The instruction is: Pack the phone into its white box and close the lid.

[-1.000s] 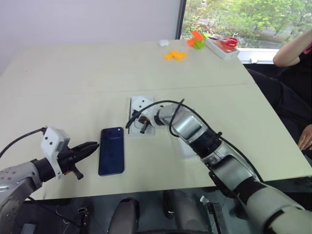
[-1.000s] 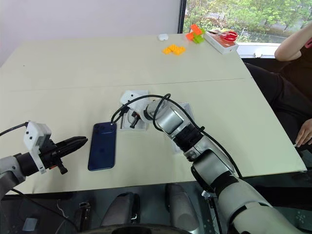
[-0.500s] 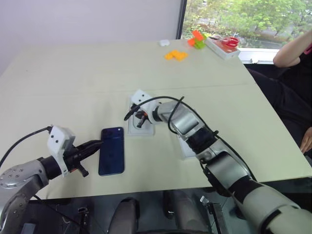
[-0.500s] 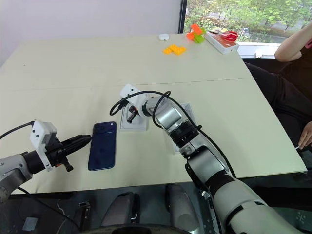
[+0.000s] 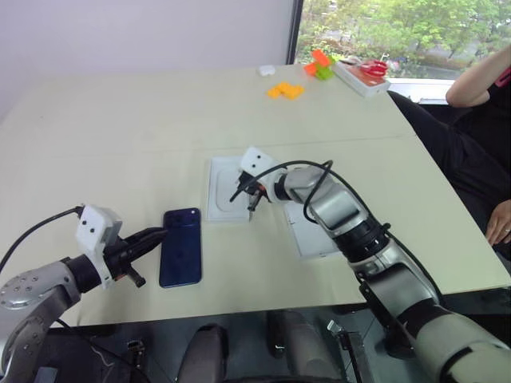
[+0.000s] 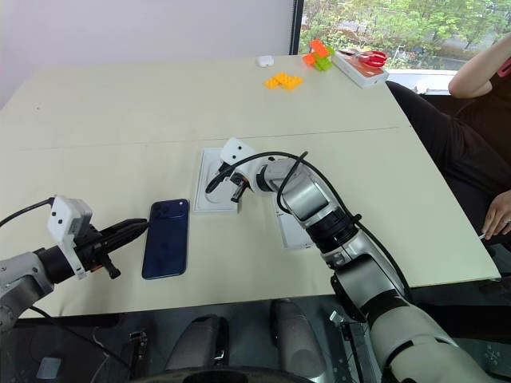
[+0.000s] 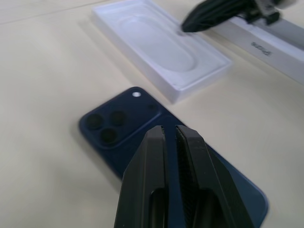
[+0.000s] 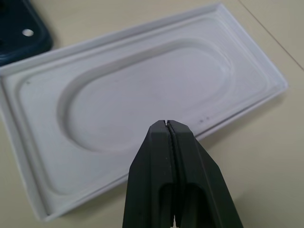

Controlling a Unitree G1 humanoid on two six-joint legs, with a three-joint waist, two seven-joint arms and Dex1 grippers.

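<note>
Jaws closed on both grippers, nothing held.
I see the left gripper (image 7: 170, 130) tip over the phone (image 5: 180, 247), flat on the worktop (image 5: 120, 128); right gripper (image 8: 169, 124) hovers over the white box (image 8: 142, 109), lid (image 5: 313, 234) beside it.

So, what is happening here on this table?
A two-armed robot is packing a phone. The dark blue phone lies face down on the table, not boxed yet. The left gripper, shut and empty, sits at the phone's left edge. The right gripper, also shut and empty, hovers at the edge of a white tray with an oval recess. Another white box part lies under the right arm. A person's arm shows beside the table.
</note>
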